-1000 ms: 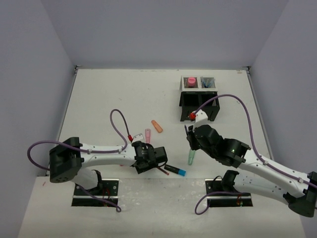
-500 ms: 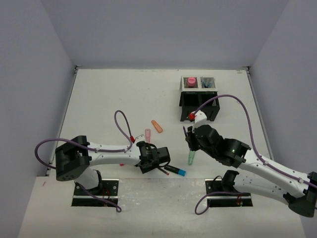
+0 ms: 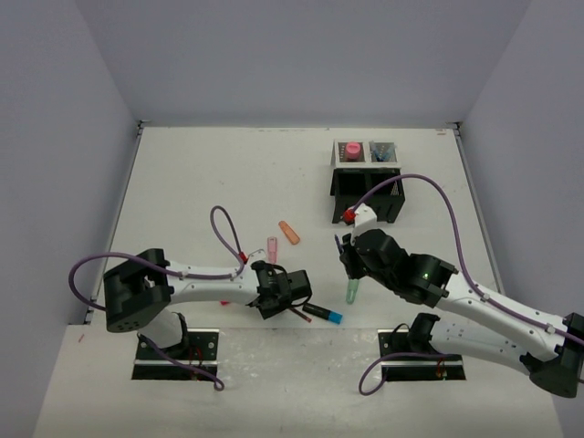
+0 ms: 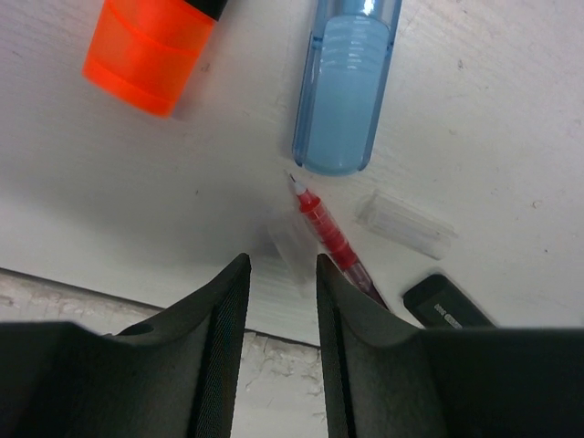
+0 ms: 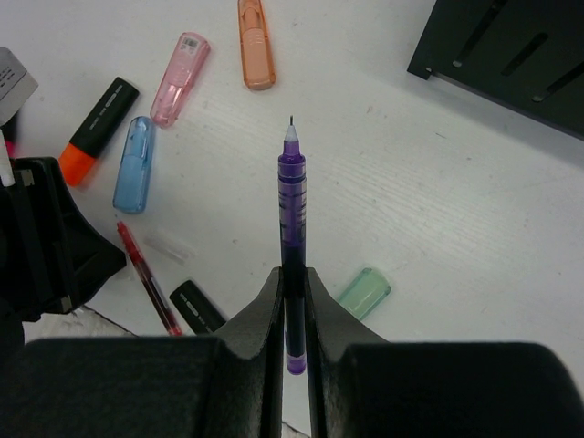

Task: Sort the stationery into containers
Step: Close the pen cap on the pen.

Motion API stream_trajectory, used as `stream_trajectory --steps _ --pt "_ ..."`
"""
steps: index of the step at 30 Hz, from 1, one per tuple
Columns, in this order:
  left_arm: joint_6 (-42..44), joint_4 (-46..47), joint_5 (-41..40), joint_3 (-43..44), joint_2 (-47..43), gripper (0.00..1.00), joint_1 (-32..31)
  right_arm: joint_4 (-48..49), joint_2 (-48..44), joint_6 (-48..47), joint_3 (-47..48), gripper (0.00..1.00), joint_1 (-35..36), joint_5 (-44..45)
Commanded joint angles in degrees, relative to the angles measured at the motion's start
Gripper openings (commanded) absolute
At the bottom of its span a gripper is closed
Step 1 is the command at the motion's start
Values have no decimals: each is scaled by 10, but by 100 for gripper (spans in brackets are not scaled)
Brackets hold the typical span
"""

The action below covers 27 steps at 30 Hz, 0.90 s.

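Small clear piece pick starting: left gripper (image 4: 281, 266) jaws narrowing beside it, part-open, empty; right gripper (image 5: 292, 276) stays clamped on purple pen (image 5: 292, 205).

Matt white worktop (image 4: 493, 100), faintly grained. Glossy translucent plastic on blue highlighter (image 4: 347, 91), orange highlighter (image 4: 155, 50) and purple pen (image 5: 292, 201). Matt black, finely ribbed plastic on left gripper (image 4: 279, 274).

text: none legible | black marker (image 4: 447, 306): print too blurred to read
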Motion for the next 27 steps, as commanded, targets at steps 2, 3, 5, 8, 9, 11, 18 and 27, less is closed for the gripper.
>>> stream_trajectory --steps 2,3,5,8,9,11,18,27 --pt "4 35 5 -15 18 36 18 14 4 -8 5 0 1 -9" --pt "6 36 6 -15 18 36 18 14 3 -7 5 0 1 -11" --pt "5 33 10 -17 24 34 18 15 4 -8 5 0 1 -13" --pt "-5 37 14 -31 15 23 18 21 3 -12 3 0 1 -21" --pt "-4 37 15 -37 15 20 19 21 3 -13 3 0 1 -21" --pt "-7 40 16 -51 -4 11 22 29 1 -15 2 0 1 -34" --pt "-3 -14 -50 -60 -98 0 23 82 -24 -14 -18 0 1 -111" --pt "97 -99 -244 19 -269 0 25 275 -25 12 -76 0 1 -289"
